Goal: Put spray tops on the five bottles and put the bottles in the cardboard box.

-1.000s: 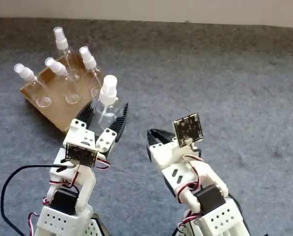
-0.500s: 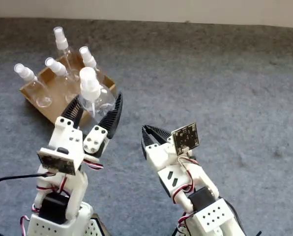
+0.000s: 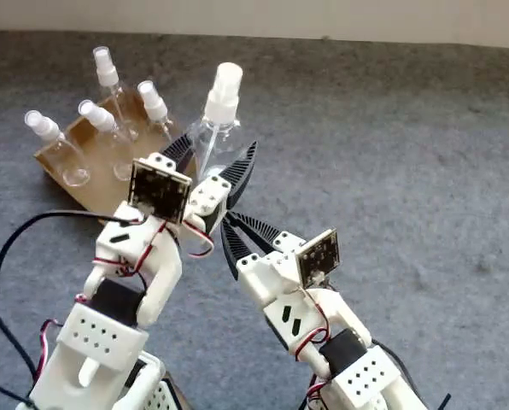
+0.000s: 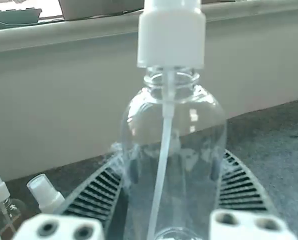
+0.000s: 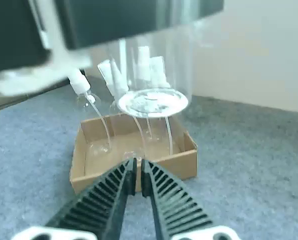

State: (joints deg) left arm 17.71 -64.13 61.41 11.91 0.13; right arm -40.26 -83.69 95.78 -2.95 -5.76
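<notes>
A: What is seen at the left, from above?

B: The cardboard box (image 3: 73,191) is seen lying on the grey desk (image 3: 408,154). Four bottles (image 3: 109,141) of clear plastic are stood inside it, and white spray tops (image 3: 43,125) are carried by all of them.

A: And where is the fifth bottle (image 3: 210,141) found?

B: It is found just right of the box, not in it. It is held upright and lifted off the desk, and its own spray top (image 3: 223,85) is already put on. In the left wrist view the thin tube can be followed from the top down through the clear body.

A: By what is it held?

B: It is held by the left claw (image 3: 218,149). The black ribbed fingers (image 4: 96,187) are pressed on two sides of the body, so this claw is clamped on the bottle.

A: What is noticed further right?

B: The right claw (image 3: 229,229) is placed just beside the left one, with its tip pointed toward the box. Its jaws are brought together, only a thin slit is left between them, and nothing is gripped. In the right wrist view the round base of the lifted bottle is seen in the air beyond the tips, and the box with its bottles is seen behind it.
</notes>
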